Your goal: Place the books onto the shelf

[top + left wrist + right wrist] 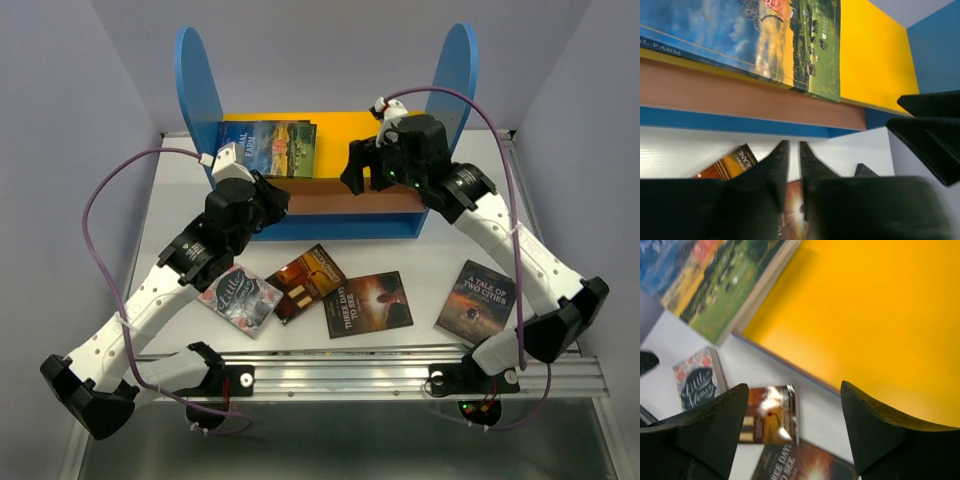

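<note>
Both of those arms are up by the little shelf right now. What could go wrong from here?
The left gripper and the right gripper are close together at the shelf, so they could bump each other. Animal Farm lies near the left gripper; a nudge might slide it off. Little Women lies flat, partly beneath the left arm, so it is probably awkward to pinch.
</note>
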Available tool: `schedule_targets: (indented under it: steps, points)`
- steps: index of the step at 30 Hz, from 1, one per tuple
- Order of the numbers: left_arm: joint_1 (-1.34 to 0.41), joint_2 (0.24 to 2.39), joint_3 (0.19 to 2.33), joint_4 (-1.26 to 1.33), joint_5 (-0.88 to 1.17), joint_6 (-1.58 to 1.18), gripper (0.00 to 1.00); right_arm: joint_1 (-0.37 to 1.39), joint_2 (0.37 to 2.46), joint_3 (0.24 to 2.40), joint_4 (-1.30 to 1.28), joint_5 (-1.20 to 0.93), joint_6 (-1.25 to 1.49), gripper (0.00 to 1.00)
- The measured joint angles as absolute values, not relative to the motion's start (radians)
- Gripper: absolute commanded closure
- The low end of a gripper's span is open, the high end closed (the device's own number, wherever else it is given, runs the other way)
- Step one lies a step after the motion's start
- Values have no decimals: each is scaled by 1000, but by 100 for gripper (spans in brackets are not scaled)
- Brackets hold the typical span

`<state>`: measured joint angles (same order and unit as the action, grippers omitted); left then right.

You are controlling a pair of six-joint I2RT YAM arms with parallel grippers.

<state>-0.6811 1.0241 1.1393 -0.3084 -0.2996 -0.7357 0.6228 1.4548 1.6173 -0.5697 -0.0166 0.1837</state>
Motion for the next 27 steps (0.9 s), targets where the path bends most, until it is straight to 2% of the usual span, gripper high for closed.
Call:
schedule_targets:
  steps: [1, 2, 6, 8, 12, 27]
  points:
    - [-665, 1030, 1140, -305, -296, -722, 100, 623, 1481, 1650, -569, -7, 177, 35]
    - [-653, 1036, 1140, -304, -292, -722, 100, 623, 1520, 1686, -562, 7, 168, 49]
    - [-591, 1088, 1142, -302, -271, -712, 100, 623, 1623, 1769, -553, 37, 148, 68]
    - [-563, 1116, 1142, -301, -263, -710, 100, 623, 1660, 1795, -551, 46, 137, 74]
    - [-538, 1128, 1142, -283, -249, -707, 100, 623, 1732, 1852, -546, 53, 115, 79]
    - [-453, 1129, 1142, -239, -195, -696, 100, 624, 1885, 1993, -506, 3, 93, 80]
